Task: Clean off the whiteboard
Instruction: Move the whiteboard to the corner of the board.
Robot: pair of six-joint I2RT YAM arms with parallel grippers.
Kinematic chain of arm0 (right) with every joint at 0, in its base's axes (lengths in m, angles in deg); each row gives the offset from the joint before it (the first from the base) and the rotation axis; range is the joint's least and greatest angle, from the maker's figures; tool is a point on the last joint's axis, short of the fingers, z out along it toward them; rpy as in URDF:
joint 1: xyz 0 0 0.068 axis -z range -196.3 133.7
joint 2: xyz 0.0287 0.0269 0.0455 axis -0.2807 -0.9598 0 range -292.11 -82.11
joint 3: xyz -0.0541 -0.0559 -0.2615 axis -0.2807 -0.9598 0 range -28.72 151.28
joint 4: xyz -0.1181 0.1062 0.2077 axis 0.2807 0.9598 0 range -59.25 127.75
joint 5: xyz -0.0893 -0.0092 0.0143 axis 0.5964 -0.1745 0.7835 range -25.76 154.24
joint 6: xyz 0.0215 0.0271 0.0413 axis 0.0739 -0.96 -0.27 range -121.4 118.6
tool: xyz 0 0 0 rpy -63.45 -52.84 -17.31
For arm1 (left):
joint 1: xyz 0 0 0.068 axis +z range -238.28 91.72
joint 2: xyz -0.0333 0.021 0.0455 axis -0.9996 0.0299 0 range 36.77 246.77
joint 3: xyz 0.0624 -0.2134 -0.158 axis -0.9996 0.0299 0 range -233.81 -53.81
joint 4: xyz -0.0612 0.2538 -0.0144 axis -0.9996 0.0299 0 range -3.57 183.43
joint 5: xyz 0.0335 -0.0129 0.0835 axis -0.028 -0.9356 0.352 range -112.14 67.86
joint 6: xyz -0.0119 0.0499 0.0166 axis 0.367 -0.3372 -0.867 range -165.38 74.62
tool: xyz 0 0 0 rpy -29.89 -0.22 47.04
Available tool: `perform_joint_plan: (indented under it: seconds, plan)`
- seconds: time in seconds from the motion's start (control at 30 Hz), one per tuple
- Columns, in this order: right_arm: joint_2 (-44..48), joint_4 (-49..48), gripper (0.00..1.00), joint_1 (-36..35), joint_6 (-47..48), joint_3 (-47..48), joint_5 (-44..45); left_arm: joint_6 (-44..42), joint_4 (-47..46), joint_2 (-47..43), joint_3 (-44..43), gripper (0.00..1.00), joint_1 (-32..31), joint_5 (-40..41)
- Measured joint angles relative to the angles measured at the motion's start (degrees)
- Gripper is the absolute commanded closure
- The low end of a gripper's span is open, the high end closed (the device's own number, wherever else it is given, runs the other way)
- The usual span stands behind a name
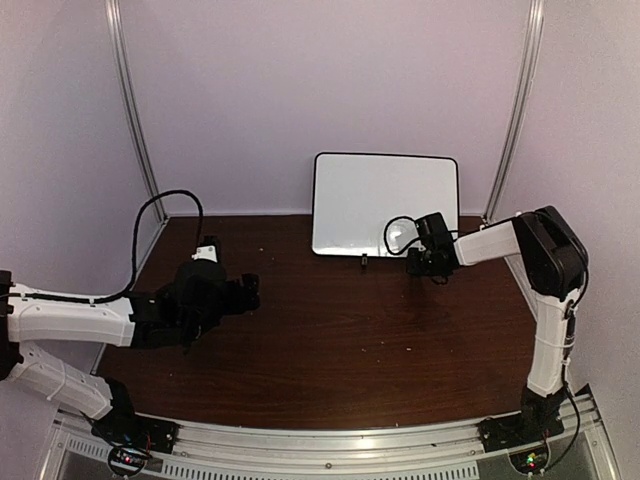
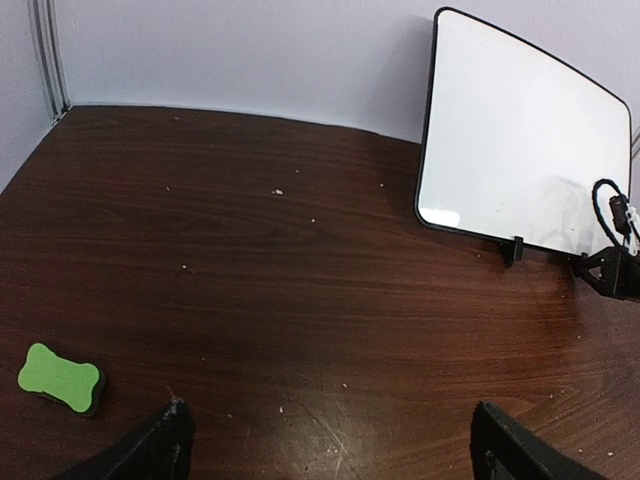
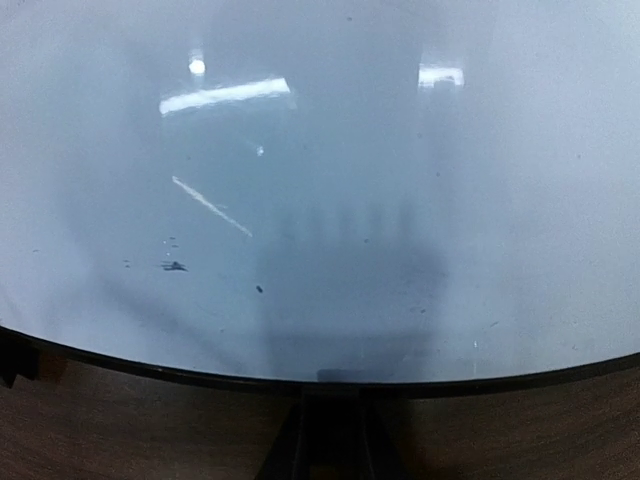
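Now the whiteboard (image 1: pixel 385 200) stands at the back of the brown table (image 1: pixel 330 340). It is tilted back and leans on the wall (image 1: pixel 300 90). It sits on small black feet, and one foot (image 3: pixel 330 430) shows under its bottom edge in the right wrist view. Almost all of the whiteboard looks white. Only a few tiny dark specks (image 3: pixel 172 265) are left low down on it, close to the bottom edge.

The right gripper (image 1: pixel 418 262) is just in front of the whiteboard, by its bottom right corner. Its camera looks at the whiteboard from very close, and its fingers show at the bottom of the view. This gripper is nearly closed, and it most likely has something in it.

The left gripper (image 2: pixel 330 450) is well apart from the whiteboard, off to its left and nearer the front. Its two fingers (image 2: pixel 160 445) are spread wide, with nothing between them.

A small green eraser (image 2: pixel 60 378) lies flat on the table, far to the left of the whiteboard.
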Motion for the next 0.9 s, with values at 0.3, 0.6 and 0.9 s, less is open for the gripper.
perform_joint_plan:
  seconds: [0.3,0.6,0.9]
  plan:
    - [-5.57,3.65,1.0,4.35,3.13,9.55,-2.8,0.0,0.44,-1.01,0.52,0.02,0.02,0.2]
    - [-6.08,4.59,1.0,6.82,4.83,10.64,-5.66,-0.07,0.44,-1.01,0.52,0.02,0.0,0.24]
    - [-6.01,4.09,1.0,10.19,5.14,10.47,-8.13,-0.13,0.42,-1.01,0.52,0.02,0.02,0.24]
